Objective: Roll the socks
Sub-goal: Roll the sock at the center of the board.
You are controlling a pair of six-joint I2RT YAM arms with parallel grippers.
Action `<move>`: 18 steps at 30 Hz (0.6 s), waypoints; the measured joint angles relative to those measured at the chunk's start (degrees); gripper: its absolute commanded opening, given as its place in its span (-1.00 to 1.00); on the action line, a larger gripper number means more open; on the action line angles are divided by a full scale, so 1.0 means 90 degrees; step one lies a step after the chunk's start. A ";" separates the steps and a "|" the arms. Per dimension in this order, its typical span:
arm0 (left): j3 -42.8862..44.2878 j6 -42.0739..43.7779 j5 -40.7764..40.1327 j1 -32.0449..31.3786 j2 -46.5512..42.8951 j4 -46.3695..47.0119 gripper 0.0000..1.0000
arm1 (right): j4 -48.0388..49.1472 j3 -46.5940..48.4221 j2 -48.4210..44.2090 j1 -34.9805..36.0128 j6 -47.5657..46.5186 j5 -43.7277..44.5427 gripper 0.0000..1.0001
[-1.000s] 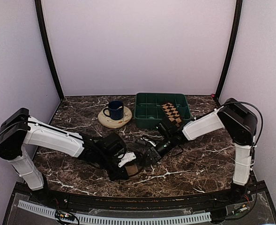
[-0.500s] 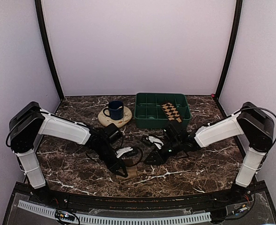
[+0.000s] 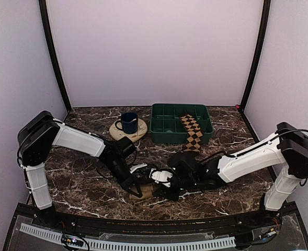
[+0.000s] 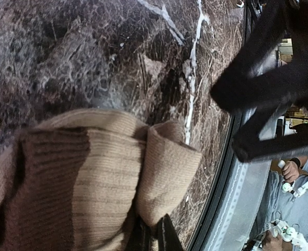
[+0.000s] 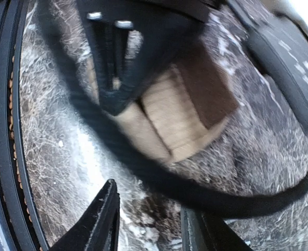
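Overhead, the tan ribbed fabric sock (image 3: 145,192) lies part-rolled near the table's front edge, between the left gripper (image 3: 136,189) and the right gripper (image 3: 159,184). The dark argyle fabric sock (image 3: 191,129) drapes over the green plastic tray (image 3: 164,137).

Left wrist view: jaws closed, apparently pinching the roll's fold.

Right wrist view: jaws open, empty.

Risk: a thin pinch may slip, letting the roll unfurl.

left arm (image 3: 78,140) and right arm (image 3: 250,157) were white shells over chunky black joints, loose black cable (image 5: 206,201) trailing, left claw (image 4: 154,235) and right claw (image 5: 149,209) plain black
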 measured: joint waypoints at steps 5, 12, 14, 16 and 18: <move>0.0109 0.0134 0.0250 0.0097 0.0170 -0.0165 -1.00 | -0.0063 0.0277 0.0160 0.0440 -0.0442 0.0508 -0.16; 0.0291 0.0304 0.0461 0.0165 0.0369 -0.0427 -1.00 | -0.0379 0.0818 0.0656 0.0760 -0.1001 0.0962 -0.15; 0.0301 0.0330 0.0503 0.0175 0.0391 -0.0449 -1.00 | -0.0459 0.0889 0.0743 0.0787 -0.1132 0.1035 -0.16; 0.0301 0.0357 0.0544 0.0187 0.0413 -0.0454 -1.00 | -0.0542 0.0952 0.0823 0.0792 -0.1234 0.1083 -0.17; 0.0311 0.0384 0.0583 0.0204 0.0435 -0.0471 -1.00 | -0.0622 0.1020 0.0903 0.0794 -0.1348 0.1141 -0.18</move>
